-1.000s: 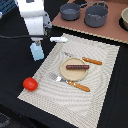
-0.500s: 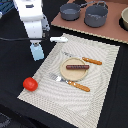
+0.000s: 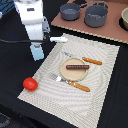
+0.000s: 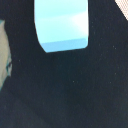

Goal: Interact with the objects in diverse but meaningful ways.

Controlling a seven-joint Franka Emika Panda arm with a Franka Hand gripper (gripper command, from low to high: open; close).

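Observation:
A pale blue block (image 3: 37, 51) sits directly under my gripper (image 3: 36, 45), over the black table at the exterior view's left of the striped mat (image 3: 100, 70). My fingers do not show clearly in either view, so I cannot tell whether they hold the block. The wrist view shows the block (image 4: 61, 25) close up against dark ground. A brown sausage stick (image 3: 77, 66) lies on a round tan plate (image 3: 73, 73) in the middle of the mat. The red tomato (image 3: 30, 84) rests at the mat's near left corner. A white flat piece (image 3: 59, 39) lies just to the right of my gripper.
Two grey pots (image 3: 70, 11) (image 3: 96, 15) stand on a brown board (image 3: 112, 35) at the back, with a bowl (image 3: 123, 19) at the far right. An orange-handled fork (image 3: 72, 83) and knife (image 3: 89, 61) flank the plate.

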